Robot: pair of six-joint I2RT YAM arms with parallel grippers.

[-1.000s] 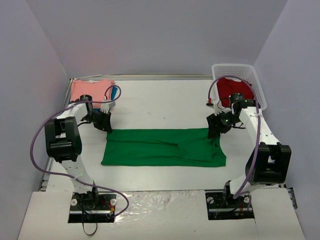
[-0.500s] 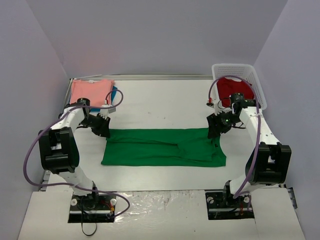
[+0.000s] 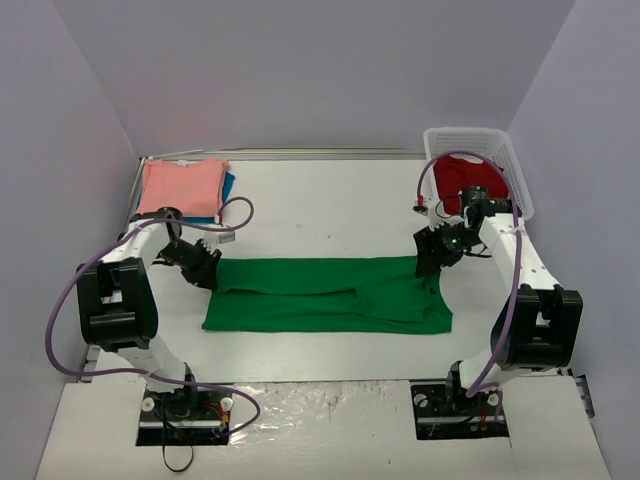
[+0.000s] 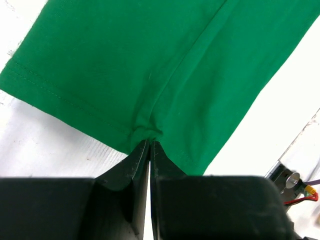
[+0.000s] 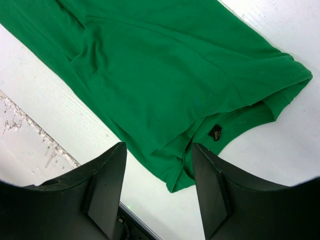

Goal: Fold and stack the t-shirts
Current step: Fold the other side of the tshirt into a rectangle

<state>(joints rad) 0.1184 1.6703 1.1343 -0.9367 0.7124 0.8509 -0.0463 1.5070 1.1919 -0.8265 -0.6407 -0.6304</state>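
A bright green t-shirt (image 3: 330, 293) lies folded into a long band across the middle of the table. My left gripper (image 3: 212, 274) is shut on its hem partway along the left edge. In the left wrist view the green t-shirt (image 4: 150, 60) puckers right at the closed tips of the left gripper (image 4: 150, 143). My right gripper (image 3: 430, 262) hovers open over the collar end. In the right wrist view, the right gripper (image 5: 159, 155) straddles a corner of the green t-shirt (image 5: 175, 75) without touching it. A salmon-pink t-shirt (image 3: 182, 187) lies folded on a teal-blue t-shirt (image 3: 228, 186) at the far left.
A white mesh basket (image 3: 470, 138) stands at the far right corner with a red t-shirt (image 3: 478, 192) in it, just behind the right arm. Purple cables loop off both arms. Grey walls close in the table on three sides.
My left wrist has dropped and slid a little toward the near side at the shirt's left edge, and the arm's elbow has swung. The right arm has not moved.
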